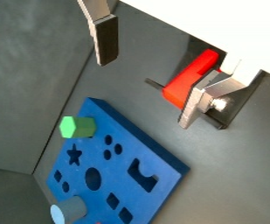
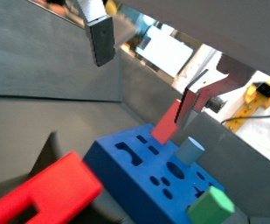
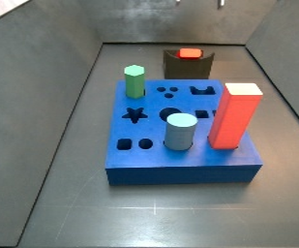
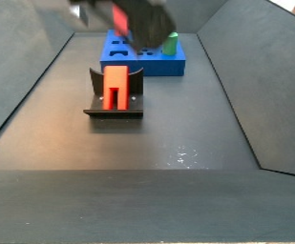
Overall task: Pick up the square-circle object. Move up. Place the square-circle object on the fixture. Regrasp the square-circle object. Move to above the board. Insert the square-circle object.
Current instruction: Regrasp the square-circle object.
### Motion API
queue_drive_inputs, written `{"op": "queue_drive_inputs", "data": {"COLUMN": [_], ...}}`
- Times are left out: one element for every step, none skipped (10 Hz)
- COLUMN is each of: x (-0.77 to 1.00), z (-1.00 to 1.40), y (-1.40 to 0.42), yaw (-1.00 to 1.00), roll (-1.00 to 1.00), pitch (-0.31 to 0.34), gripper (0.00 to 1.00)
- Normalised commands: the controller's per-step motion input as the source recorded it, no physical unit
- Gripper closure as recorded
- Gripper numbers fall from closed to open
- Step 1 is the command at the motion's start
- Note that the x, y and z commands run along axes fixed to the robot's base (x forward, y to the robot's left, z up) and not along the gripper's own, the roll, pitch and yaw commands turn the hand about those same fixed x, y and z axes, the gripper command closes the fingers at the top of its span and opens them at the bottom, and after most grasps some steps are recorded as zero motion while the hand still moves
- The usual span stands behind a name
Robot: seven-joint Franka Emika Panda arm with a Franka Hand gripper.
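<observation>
The red square-circle object lies on top of the dark fixture behind the blue board; it also shows on the fixture in a side view. My gripper is high above the floor, open and empty, jaws wide apart. In a wrist view the square-circle object sits below, close beside one finger, not between the pads. In a side view the gripper is a blur at the top of the picture. The other wrist view shows nothing between the jaws.
On the board stand a green hexagonal peg, a pale blue cylinder and a tall red-orange block. Several dark shaped holes are open in its top. Grey walls slope up on both sides of the floor.
</observation>
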Motion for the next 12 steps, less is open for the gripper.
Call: {"op": "queue_drive_inputs", "data": {"x": [-0.11,-0.09,-0.04,-0.03,-0.02,-0.03,-0.04,-0.05,-0.05,-0.04,-0.04,-0.03], "z": [0.28,0.07,0.00,0.03,0.02,0.01,0.02,0.01,0.01,0.00,0.00,0.00], "y": [-0.44,-0.28,-0.12,-0.03,-0.04,-0.04,-0.02,-0.02,-0.02,-0.02,-0.02,-0.02], "yaw": [0.02,0.02,0.02,0.02,0.02,0.02,0.02,0.02,0.02,0.02,0.02,0.02], "roll": [1.00,1.00,1.00,1.00,1.00,1.00,1.00,1.00,1.00,1.00,1.00,1.00], "pitch": [0.023,0.019,0.017,0.019,0.017,0.012,0.008,0.001,-0.005,-0.014,-0.020,-0.025], "gripper": [0.00,0.00,0.00,0.00,0.00,0.00,0.00,0.00,0.00,0.00,0.00,0.00]}}
